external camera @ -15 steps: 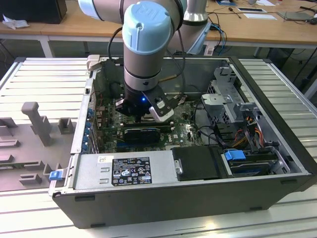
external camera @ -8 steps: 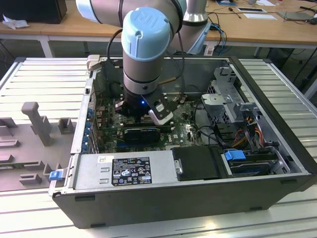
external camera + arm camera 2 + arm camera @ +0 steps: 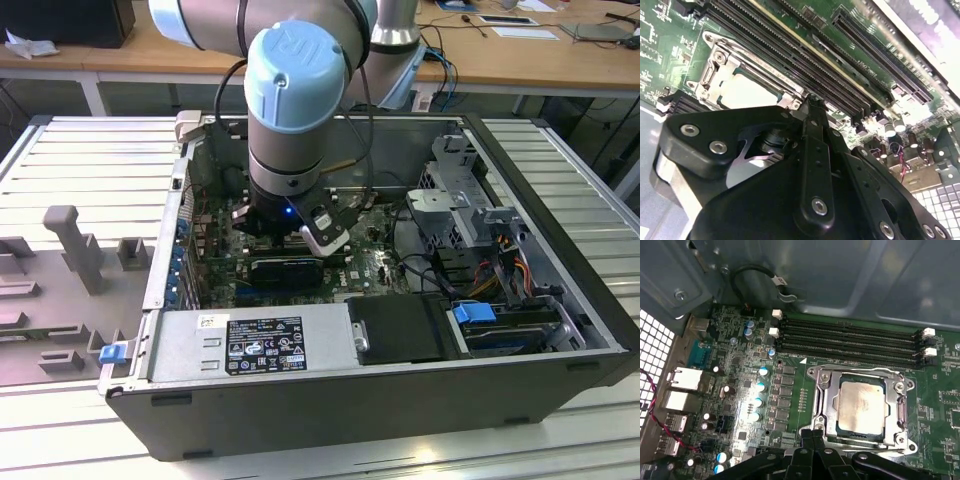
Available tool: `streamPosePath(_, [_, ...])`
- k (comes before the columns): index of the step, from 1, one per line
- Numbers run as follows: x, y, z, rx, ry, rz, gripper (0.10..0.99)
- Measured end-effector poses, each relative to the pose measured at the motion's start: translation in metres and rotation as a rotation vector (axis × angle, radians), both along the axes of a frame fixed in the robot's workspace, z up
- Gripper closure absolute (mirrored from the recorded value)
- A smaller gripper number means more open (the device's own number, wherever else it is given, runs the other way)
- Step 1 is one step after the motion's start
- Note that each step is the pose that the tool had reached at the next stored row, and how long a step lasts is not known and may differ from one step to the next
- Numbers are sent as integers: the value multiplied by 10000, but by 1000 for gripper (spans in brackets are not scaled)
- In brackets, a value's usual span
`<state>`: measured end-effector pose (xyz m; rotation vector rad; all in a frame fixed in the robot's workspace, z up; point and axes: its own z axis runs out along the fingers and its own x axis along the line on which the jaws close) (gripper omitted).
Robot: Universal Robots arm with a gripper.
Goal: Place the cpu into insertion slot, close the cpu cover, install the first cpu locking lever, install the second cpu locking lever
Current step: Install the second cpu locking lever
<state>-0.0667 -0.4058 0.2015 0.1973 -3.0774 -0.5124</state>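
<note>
The cpu (image 3: 861, 406) lies flat in the insertion slot (image 3: 860, 434), its pale metal face up; it also shows in the second wrist view (image 3: 747, 92). The silvery cpu cover (image 3: 826, 400) lies down around the chip as a frame. My gripper (image 3: 813, 436) is low over the board at the socket's near edge, fingers together with nothing seen between them. In the second wrist view the gripper (image 3: 812, 102) reaches to the socket's corner. In the exterior view the gripper (image 3: 290, 232) is deep inside the open computer case (image 3: 560, 250). The locking levers show as bars beside the frame.
Long black memory slots (image 3: 850, 337) run beside the socket. Blue-topped capacitors (image 3: 760, 387) and rear ports (image 3: 682, 380) stand on its other side. A black cable (image 3: 757, 272) loops off the case wall. Drive bays (image 3: 470, 220) and a power supply (image 3: 250, 345) crowd the case.
</note>
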Motion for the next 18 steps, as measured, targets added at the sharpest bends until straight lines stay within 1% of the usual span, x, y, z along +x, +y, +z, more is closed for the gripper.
streamPosePath(4, [0, -7, -44, 135, -1, 0, 980])
streamPosePath(5, [-1, -8, -53, 152, 0, 0, 980])
streamPosePath(8, [-13, -8, -71, 265, 0, 2, 980])
streamPosePath(11, [-37, -8, -92, 323, 0, 11, 980])
streamPosePath(13, [-38, -8, -73, 334, -1, 10, 980])
streamPosePath(14, [-38, -8, -31, 336, -1, 11, 980])
streamPosePath(15, [-38, -8, 35, 334, -1, 10, 980])
streamPosePath(18, [-40, -8, 104, 334, 0, 10, 980])
